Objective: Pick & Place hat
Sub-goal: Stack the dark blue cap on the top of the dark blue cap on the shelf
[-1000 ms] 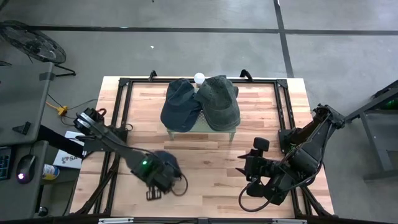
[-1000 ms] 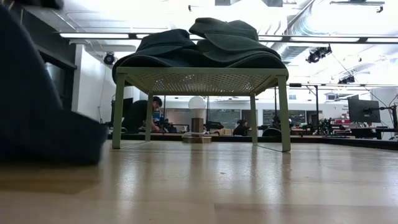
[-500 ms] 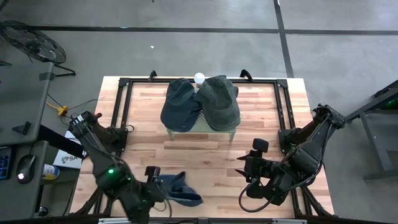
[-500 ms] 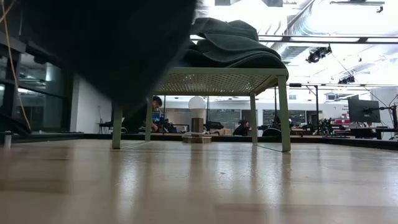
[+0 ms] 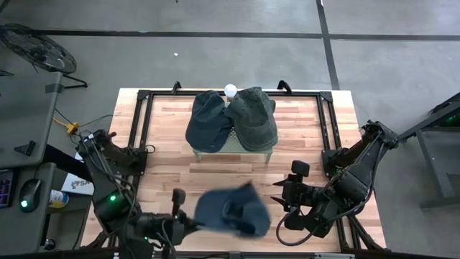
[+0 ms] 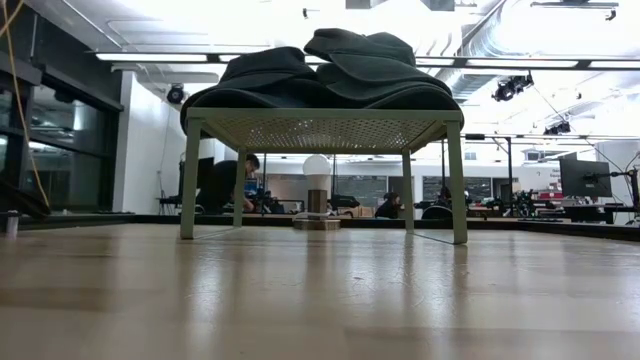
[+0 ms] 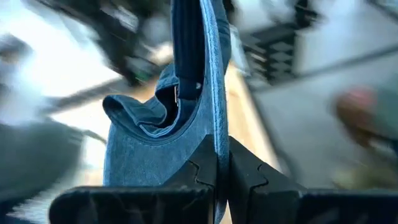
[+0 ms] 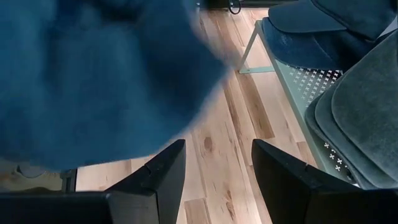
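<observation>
The left gripper (image 7: 217, 177), fingers pinched on the blue hat (image 5: 233, 210), carries it over the table's (image 5: 302, 155) near edge toward the waiting right gripper (image 8: 214, 168), fingers partly open.

Blue denim hat (image 5: 231, 211): lifted clear of the table over its near edge, between the two arms, crown and brim spread out and blurred. In the left wrist view its fabric edge (image 7: 208, 93) is pinched between the two dark fingers, and the body of the hat stands up from that clamped edge. In the right wrist view it (image 8: 93, 74) fills much of the frame as a blurred blue mass.
</observation>
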Tool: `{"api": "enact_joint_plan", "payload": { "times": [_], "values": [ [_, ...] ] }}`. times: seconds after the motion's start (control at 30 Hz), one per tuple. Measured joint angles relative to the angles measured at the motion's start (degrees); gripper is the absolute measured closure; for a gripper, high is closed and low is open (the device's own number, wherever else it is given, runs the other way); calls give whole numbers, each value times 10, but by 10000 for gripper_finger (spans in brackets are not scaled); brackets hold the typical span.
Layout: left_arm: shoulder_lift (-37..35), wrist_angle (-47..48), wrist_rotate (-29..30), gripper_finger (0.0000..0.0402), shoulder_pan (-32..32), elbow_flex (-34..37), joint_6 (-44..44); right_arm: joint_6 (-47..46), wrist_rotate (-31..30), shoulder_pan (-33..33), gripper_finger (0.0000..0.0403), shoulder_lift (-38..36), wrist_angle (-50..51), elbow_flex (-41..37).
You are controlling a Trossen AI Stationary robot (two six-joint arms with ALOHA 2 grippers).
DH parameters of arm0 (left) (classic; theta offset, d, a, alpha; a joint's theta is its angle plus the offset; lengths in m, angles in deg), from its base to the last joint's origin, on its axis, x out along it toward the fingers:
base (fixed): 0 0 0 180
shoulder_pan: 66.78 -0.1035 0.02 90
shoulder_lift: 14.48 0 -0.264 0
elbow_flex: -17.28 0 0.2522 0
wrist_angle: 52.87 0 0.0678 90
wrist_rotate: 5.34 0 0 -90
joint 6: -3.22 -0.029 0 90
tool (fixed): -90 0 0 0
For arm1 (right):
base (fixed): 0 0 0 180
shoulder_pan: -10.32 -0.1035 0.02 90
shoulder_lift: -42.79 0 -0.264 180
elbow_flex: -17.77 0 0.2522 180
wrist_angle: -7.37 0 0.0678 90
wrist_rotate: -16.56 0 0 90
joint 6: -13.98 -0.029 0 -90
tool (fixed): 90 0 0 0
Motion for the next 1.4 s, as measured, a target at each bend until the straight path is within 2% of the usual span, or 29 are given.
{"api": "enact_joint_plan", "payload": {
  "times": [0.17, 0.4, 0.47, 0.57, 0.73, 0.83, 1.0, 1.13, 1.27, 1.4],
  "values": [
    [-1, -53, 157, 396, 0, -6, -102, 1, -2, 0, 226, 0, 1, 0],
    [-1, -157, 300, 396, -1, -7, -221, 1, -2, 0, 226, 0, 2, 0],
    [-1, -182, 309, 396, -1, -7, -247, 1, -8, 0, 226, 0, 2, 0],
    [-1, -222, 306, 396, -1, -7, -287, 11, -59, 0, 226, 0, -3, 0],
    [-1, -269, 281, 396, -1, -7, -329, 91, -134, -3, 226, 3, -52, 0],
    [-1, -324, 244, 396, -1, -7, -379, 132, -194, -10, 226, 20, -82, 1],
    [-1, -433, 126, 396, -13, -7, -471, 137, -200, -10, 226, 56, -87, 0],
    [0, -486, 23, 396, -38, -6, -515, 114, -243, -15, 226, 91, -92, 0],
    [0, -510, -102, 396, -78, -7, -521, 105, -277, -17, 226, 120, -97, 0],
    [0, -514, -231, 396, -124, -6, -484, 107, -298, -16, 226, 147, -113, 0]
  ]
}}
